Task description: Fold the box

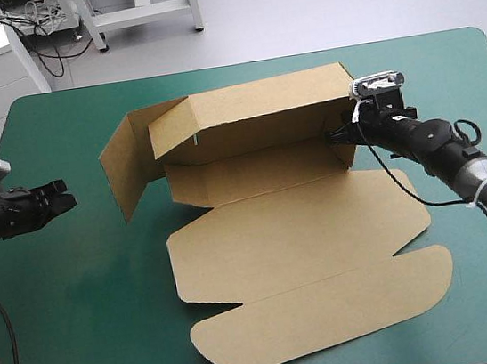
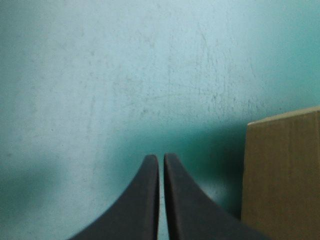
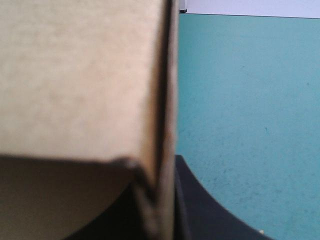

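Box (image 1: 295,229) at middle of bench (image 1: 62,304); lid flat toward near edge; back and right end walls raised, left flap standing splayed out; right jaws pinched on the right end wall; left jaws closed on nothing, left of box, apart from it.

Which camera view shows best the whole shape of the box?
The high view: the box shows whole, back wall raised, lid flat toward the robot. The left wrist view catches only one corner of board; the right wrist view shows only one wall's edge, clamped in the right gripper.
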